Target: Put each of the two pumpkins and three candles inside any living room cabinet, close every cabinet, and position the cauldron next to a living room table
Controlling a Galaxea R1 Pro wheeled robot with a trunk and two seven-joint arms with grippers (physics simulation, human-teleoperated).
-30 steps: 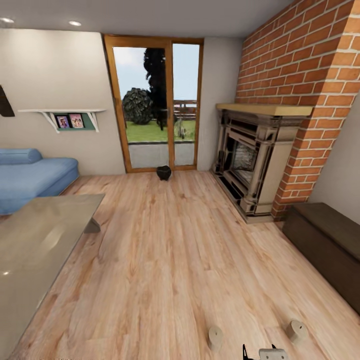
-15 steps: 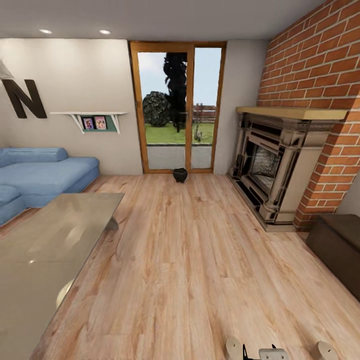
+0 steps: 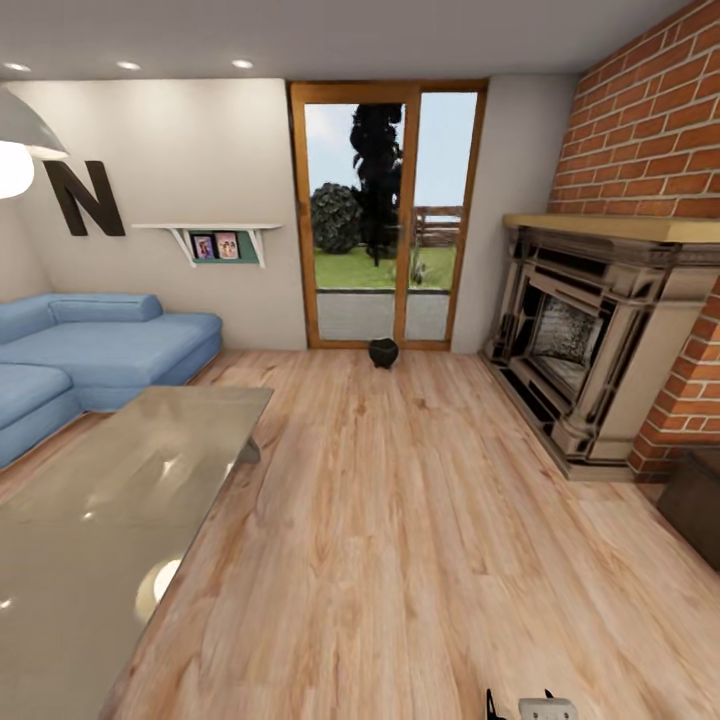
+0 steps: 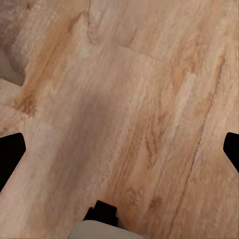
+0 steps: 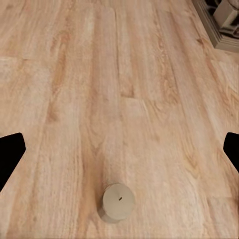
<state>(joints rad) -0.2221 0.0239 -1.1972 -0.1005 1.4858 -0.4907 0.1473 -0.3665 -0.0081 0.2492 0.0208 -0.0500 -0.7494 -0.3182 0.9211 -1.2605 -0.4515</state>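
The black cauldron [image 3: 383, 352] stands on the wood floor at the far end of the room, just before the glass door. The low table [image 3: 110, 500] with its glossy grey-beige top lies at the left of the head view. A corner of the dark brown cabinet [image 3: 697, 500] shows at the right edge. In the right wrist view one beige candle [image 5: 118, 201] stands upright on the floor, below my right gripper [image 5: 119, 154], which is open and holds nothing. My left gripper [image 4: 119, 154] is open too, over bare floorboards. No pumpkins are in view.
A stone-coloured fireplace [image 3: 590, 350] juts from the brick wall at the right. A blue sofa [image 3: 90, 350] fills the left corner behind the table. Broad wood floor [image 3: 400, 520] runs between the table and the fireplace up to the door.
The camera has turned left, so the whole picture has slid to the right. The two candles at the bottom edge have left the head view, and the cabinet is now mostly cut off.
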